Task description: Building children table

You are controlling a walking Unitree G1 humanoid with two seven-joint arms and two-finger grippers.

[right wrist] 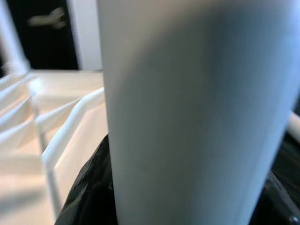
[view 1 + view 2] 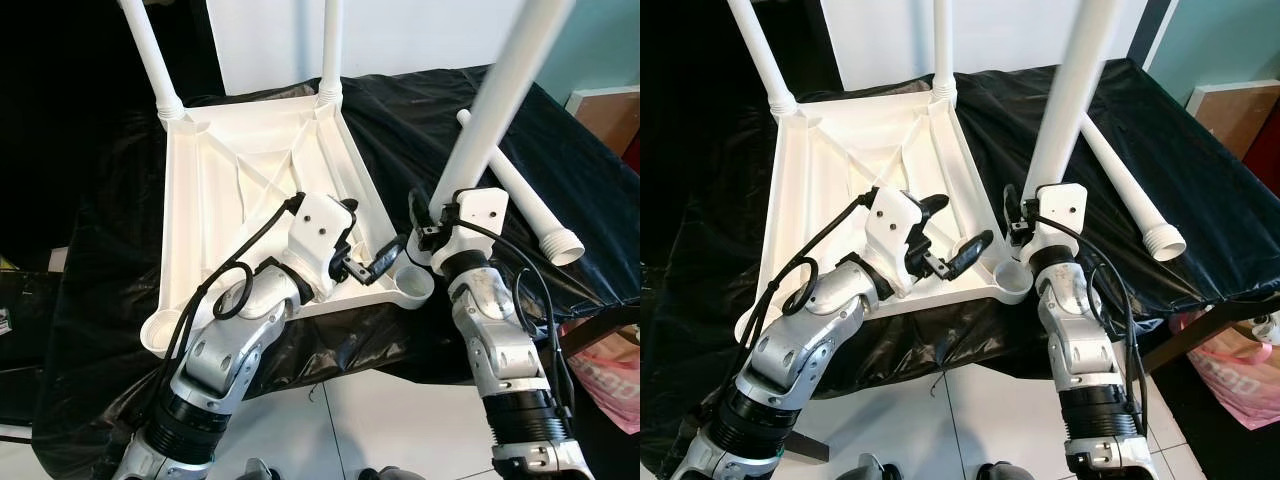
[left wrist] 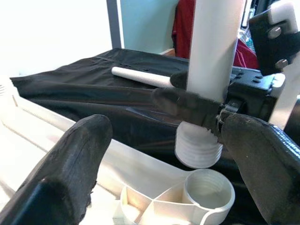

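The upturned white tabletop lies on a black-draped table, two legs already standing in its far corners. The right gripper is clamped around a third leg, its threaded end just above the near-right corner socket. The left gripper, fingers spread and holding nothing, hovers beside that socket. A fourth leg lies near the table's right edge.

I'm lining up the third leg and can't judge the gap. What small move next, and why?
Probably lower the right gripper a little, shifting the leg toward the socket. The leg's threaded end hangs just above and slightly off that empty corner socket, while the open left gripper rests over the tabletop nearby.
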